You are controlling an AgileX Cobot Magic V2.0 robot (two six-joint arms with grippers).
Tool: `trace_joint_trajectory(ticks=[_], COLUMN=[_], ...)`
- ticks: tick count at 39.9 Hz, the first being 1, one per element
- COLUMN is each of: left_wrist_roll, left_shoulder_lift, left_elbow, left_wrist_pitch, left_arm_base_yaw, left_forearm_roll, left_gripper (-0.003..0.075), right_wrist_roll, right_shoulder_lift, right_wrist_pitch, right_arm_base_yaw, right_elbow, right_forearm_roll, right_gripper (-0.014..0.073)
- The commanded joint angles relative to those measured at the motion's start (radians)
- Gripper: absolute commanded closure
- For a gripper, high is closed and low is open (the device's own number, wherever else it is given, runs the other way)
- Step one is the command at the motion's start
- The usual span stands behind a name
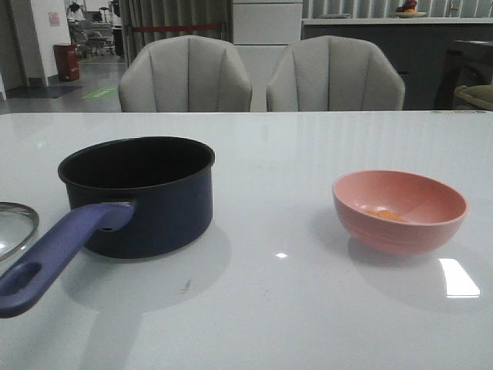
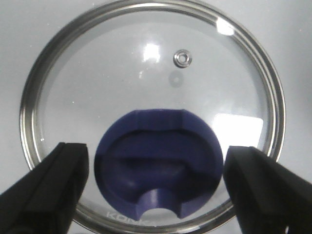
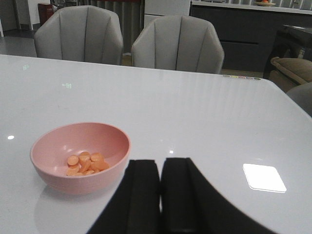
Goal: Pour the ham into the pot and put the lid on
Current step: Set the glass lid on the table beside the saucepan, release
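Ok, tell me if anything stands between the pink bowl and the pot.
Nothing visible does. Only bare table lies between the pink bowl holding the ham and the open pot; the lid sits on the pot's far side.

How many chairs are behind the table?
2. One grey chair stands behind the table's far edge, beyond the pot; the other chair stands beside it, beyond the pink bowl. None seem hidden.
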Motion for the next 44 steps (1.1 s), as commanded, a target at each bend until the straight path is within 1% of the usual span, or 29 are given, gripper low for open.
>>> trace_joint_trajectory(ticks=[1, 8, 11, 19, 23, 29, 34, 38, 42, 44], left_wrist_roll=[0.003, 0.005, 0.027, 0.032, 0.032, 0.032, 0.032, 0.032, 0.032, 0.03], left_shoulder_lift=[-0.055, -0.103, -0.146, -0.333, -0.451, -0.659, -0.821, -0.969, -1.114, -1.188], left_elbow=[-0.03, -0.03, -0.03, 0.003, 0.057, 0.192, 0.318, 0.414, 0.509, 0.552], left_wrist_pitch=[0.008, 0.007, 0.004, -0.027, -0.071, -0.205, -0.319, -0.386, -0.447, -0.464], left_arm_base_yaw=[-0.003, -0.003, -0.003, -0.003, -0.003, -0.01, -0.074, -0.146, -0.213, -0.232], left_forearm_roll=[-0.011, -0.011, -0.013, -0.034, -0.036, -0.057, -0.036, 0.01, 0.014, 0.014], left_gripper=[0.0136, 0.0136, 0.0136, 0.0136, 0.0136, 0.0136, 0.0136, 0.0136, 0.0136, 0.0136], right_wrist_roll=[-0.002, -0.002, -0.002, -0.002, -0.002, -0.002, -0.002, -0.002, -0.002, -0.002], right_shoulder_lift=[-0.02, -0.02, -0.02, -0.02, -0.02, -0.02, -0.02, -0.02, -0.02, -0.02], right_wrist_pitch=[-0.084, -0.084, -0.084, -0.084, -0.084, -0.084, -0.084, -0.084, -0.084, -0.084], right_arm_base_yaw=[-0.003, -0.003, -0.003, -0.003, -0.003, -0.003, -0.002, -0.002, -0.002, -0.002], right_elbow=[-0.005, -0.005, -0.005, -0.005, -0.005, -0.005, -0.005, -0.005, -0.005, -0.005], right_forearm_roll=[-0.011, -0.011, -0.011, -0.011, -0.011, -0.011, -0.011, -0.011, -0.011, -0.011], right_gripper=[0.0425, 0.0425, 0.0425, 0.0425, 0.0425, 0.0425, 0.0425, 0.0425, 0.0425, 0.0425])
